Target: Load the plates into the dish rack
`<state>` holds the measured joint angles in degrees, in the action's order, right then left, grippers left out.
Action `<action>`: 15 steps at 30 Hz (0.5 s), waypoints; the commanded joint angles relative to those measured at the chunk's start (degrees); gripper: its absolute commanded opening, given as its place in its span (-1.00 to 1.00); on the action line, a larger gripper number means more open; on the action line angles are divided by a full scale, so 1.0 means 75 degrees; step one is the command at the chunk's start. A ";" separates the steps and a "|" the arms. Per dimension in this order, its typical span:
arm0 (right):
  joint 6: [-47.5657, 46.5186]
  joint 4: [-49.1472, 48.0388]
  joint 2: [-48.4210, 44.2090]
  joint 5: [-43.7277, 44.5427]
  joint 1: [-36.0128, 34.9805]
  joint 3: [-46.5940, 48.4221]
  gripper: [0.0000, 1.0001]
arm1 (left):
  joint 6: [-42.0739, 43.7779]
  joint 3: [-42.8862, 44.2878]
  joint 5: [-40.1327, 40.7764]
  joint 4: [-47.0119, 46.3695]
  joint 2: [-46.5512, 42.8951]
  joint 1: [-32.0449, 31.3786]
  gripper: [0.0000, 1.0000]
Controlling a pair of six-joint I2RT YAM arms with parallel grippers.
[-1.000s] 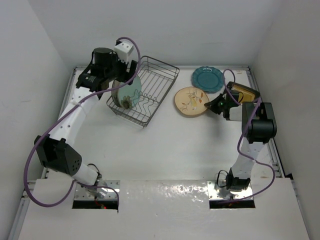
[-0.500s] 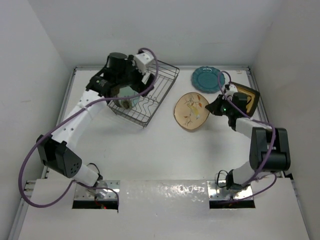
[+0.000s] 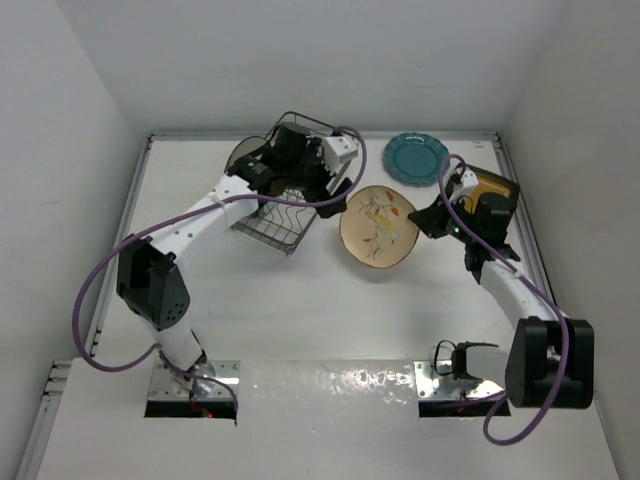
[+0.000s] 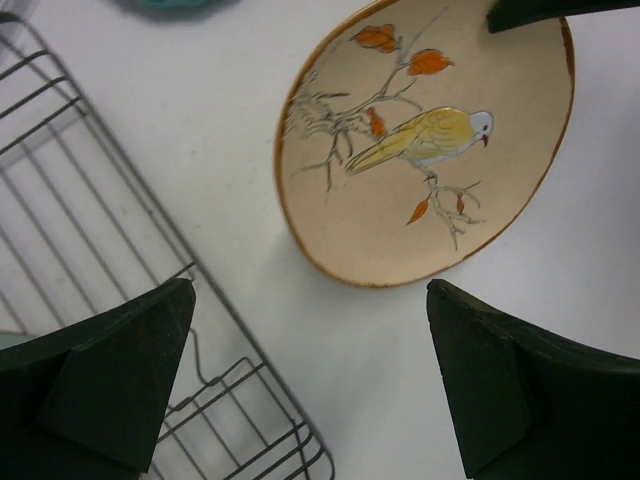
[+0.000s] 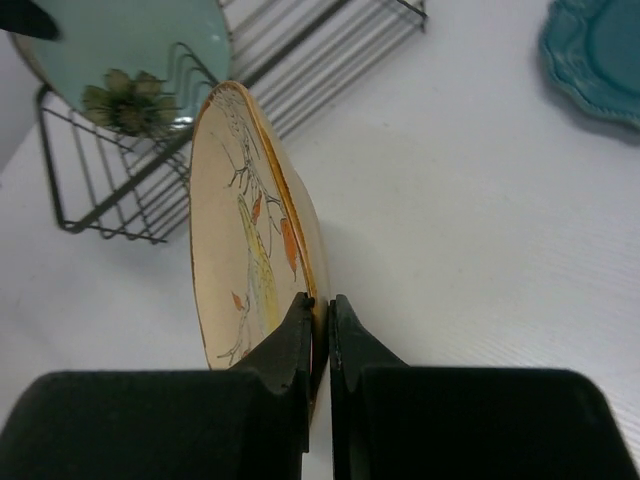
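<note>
The right gripper [image 5: 320, 330] is clamped on the rim of the cream plate [image 5: 250, 230], its two fingers pinching the edge at the bottom centre of the right wrist view. The plate is tipped up on edge with its bird-and-branch face turned left. Whether its lower rim touches the table [image 3: 300, 300] cannot be told. The left gripper [image 4: 310, 390] stands spread wide with nothing between its fingers, which sit in the lower corners of the left wrist view.

Judging outward from there, the job is partly done. One pale aqua plate [image 5: 120, 60] stands upright in the dish rack [image 5: 130, 190], at the upper left of the right wrist view. The cream plate is in hand but not yet racked. The teal scalloped plate [image 3: 417, 158] lies flat at the upper right of the top view, and the amber square plate [image 3: 495, 185] lies just behind the right gripper. A grey plate cannot be picked out with certainty.

In the left wrist view the cream plate fills the upper right, above the open fingers and apart from them. The rack's wires run down the left, just beside the left finger. The rack is near the held plate, to its left.
</note>
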<state>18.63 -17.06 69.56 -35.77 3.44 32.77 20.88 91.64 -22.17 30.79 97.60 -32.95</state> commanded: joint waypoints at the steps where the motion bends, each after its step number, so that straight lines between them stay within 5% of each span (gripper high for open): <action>1: 0.0363 -0.0995 -0.0731 -0.1125 -0.0154 0.0458 -1.00 | 0.0122 0.0497 -0.0711 -0.0190 -0.0041 -0.0130 0.97; 15: 0.1640 -0.2387 -0.1118 -0.1945 -0.0342 0.0599 -1.00 | -0.0136 0.0872 -0.0687 -0.0671 0.0615 -0.0165 0.94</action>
<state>26.24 -22.79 63.77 -46.11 0.97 33.26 20.45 97.06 -25.69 27.68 102.35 -34.15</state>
